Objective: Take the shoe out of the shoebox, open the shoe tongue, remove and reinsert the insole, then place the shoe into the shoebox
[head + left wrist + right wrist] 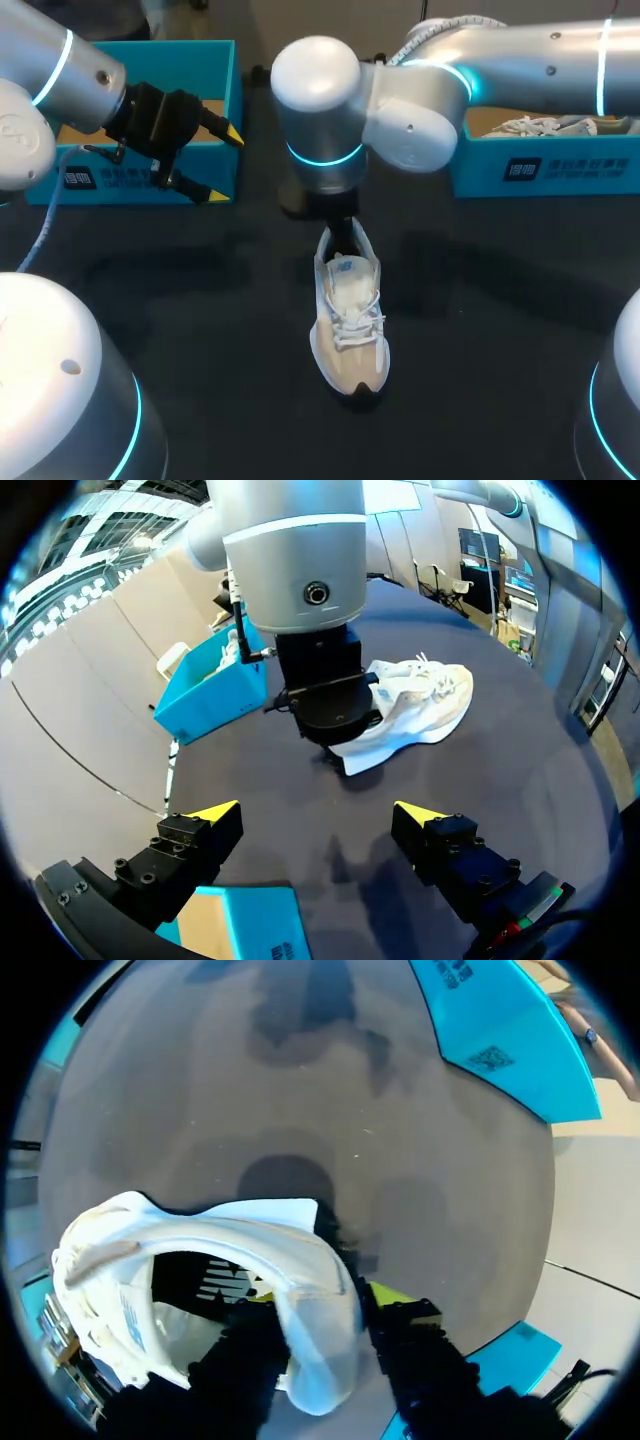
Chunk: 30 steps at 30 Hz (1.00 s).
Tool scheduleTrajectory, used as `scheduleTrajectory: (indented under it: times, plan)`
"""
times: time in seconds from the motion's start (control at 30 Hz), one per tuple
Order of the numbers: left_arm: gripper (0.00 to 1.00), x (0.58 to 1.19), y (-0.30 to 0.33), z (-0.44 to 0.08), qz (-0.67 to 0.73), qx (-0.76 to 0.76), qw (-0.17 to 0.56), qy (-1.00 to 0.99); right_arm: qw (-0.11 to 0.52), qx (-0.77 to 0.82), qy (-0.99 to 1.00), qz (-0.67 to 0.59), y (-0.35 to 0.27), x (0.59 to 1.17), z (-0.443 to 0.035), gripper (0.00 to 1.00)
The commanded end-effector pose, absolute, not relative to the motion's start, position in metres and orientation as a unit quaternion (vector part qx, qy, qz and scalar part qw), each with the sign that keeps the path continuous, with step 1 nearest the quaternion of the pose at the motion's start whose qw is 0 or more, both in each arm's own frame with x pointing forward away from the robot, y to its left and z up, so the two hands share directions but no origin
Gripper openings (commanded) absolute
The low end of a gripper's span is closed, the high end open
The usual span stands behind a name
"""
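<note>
A white lace-up shoe [350, 320] lies on the black table's middle, toe toward the front edge. My right gripper [340, 235] comes down on its heel, mostly hidden under the wrist. In the right wrist view the heel collar [315, 1340] sits pinched between the fingers of the right gripper [320, 1330], and the shoe's opening [200, 1250] gapes beside it. My left gripper [222, 165] hovers open and empty over the front wall of the left blue shoebox [130, 185]. From the left wrist, the shoe [420, 705] lies ahead of the left gripper [318, 815].
A second blue shoebox [540, 165] at the back right holds another white shoe [540, 125]. It also shows beyond my right arm in the left wrist view, as the blue box [215, 695]. Bare black table surrounds the shoe.
</note>
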State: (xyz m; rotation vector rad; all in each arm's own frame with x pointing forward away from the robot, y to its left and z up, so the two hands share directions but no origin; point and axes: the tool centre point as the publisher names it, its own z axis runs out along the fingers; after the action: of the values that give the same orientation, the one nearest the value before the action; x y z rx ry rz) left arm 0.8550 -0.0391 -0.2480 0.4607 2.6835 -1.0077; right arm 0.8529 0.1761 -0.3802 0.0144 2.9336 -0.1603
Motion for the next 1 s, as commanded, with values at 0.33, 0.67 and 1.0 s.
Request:
scheduleTrajectory:
  times: [0.33,0.67,1.0]
  plan:
    - [1.00,0.854,-0.039,-0.248,-0.343,0.158,0.119,0.918,0.110,0.031,0.990,-0.077,0.173,0.850,-0.367,0.00]
    - [1.00,0.854,-0.039,-0.248,-0.343,0.158,0.119,0.918,0.107,0.048,0.991,-0.068,0.157,0.850,-0.275,0.00]
    - [1.00,0.854,-0.039,-0.248,-0.343,0.158,0.119,0.918,0.140,0.008,0.989,-0.052,0.141,0.857,-0.183,0.00]
